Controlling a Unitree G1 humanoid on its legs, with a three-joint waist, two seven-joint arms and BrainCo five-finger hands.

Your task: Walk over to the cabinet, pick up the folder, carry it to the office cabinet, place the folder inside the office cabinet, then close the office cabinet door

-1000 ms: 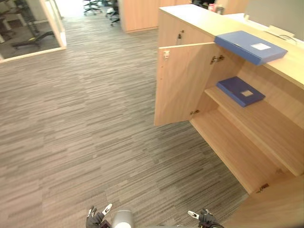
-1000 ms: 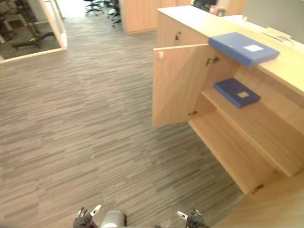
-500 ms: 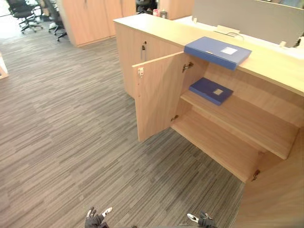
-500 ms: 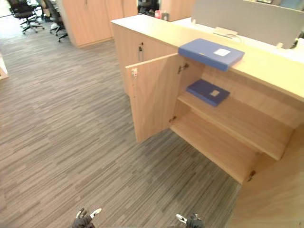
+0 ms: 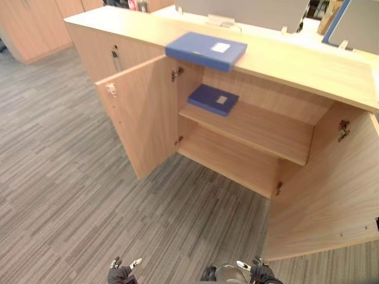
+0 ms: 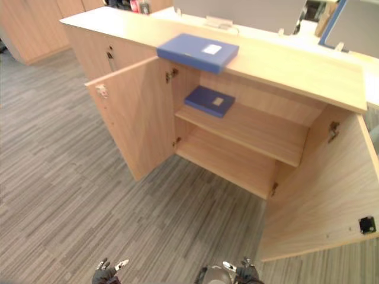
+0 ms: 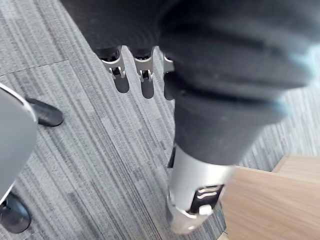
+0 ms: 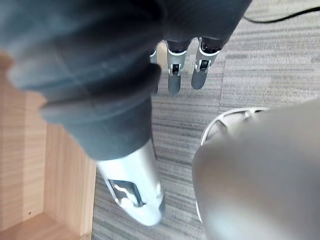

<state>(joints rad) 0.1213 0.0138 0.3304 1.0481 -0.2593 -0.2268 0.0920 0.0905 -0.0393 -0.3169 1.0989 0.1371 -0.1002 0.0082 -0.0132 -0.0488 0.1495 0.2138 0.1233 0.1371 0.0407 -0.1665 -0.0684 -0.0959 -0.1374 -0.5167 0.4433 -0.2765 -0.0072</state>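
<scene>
Carpeted floor (image 5: 71, 177); folder (image 5: 206, 51) overhangs cabinet (image 5: 308, 65) top's front edge, left hand (image 5: 120, 273), right hand (image 5: 259, 273) loose, empty: clumsy reach may topple it.

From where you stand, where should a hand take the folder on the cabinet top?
Grip the folder by its near long edge, coming from the front: it lies flat and that edge seems to jut past the cabinet top, leaving room underneath.
</scene>
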